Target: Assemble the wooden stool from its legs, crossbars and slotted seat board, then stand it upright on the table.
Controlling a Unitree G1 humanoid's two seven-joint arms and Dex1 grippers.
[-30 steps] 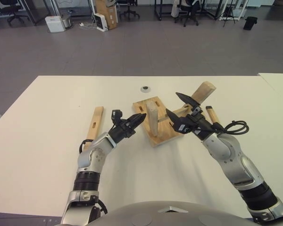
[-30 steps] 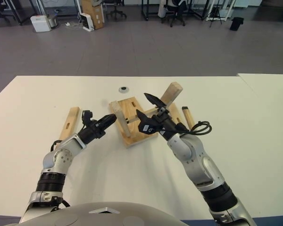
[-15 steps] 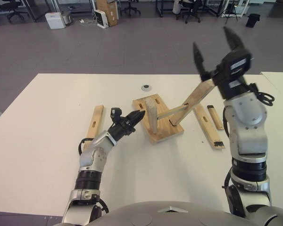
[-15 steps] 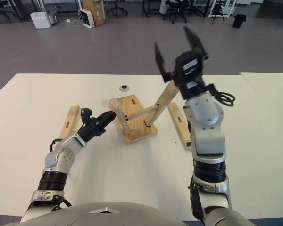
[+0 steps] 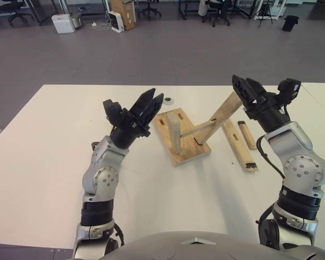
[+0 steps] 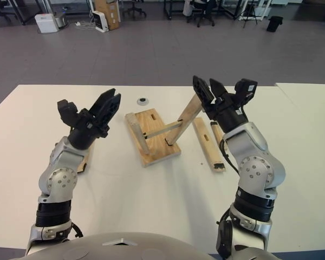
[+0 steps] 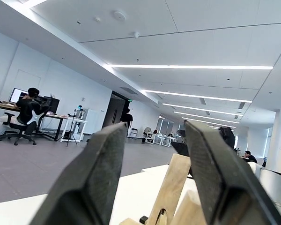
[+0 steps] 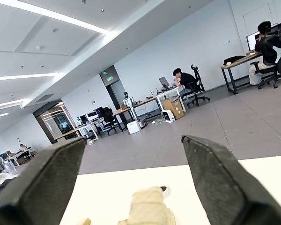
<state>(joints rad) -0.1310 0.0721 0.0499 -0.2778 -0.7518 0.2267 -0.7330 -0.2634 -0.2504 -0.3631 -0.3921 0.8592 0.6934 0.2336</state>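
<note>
White bench [image 5: 43,162] in an open office holds the slotted seat board [image 5: 188,153] lying flat near its centre, with an upright leg [image 5: 175,132] standing in it and a tilted leg [image 5: 219,116] joined to that one by a crossbar [image 5: 197,129]. The left tool [image 5: 131,103] hovers just left of the board, fingers spread wide, and the right tool [image 5: 245,86], also spread, hangs at the tilted leg's top end. A loose leg [image 5: 238,147] and a short bar [image 5: 247,134] lie to the right.

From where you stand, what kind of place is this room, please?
Most likely an open-plan office or robotics lab: desks with office chairs and a person at a monitor, long ceiling light strips, and a white work table holding a half-built wooden stool.
</note>
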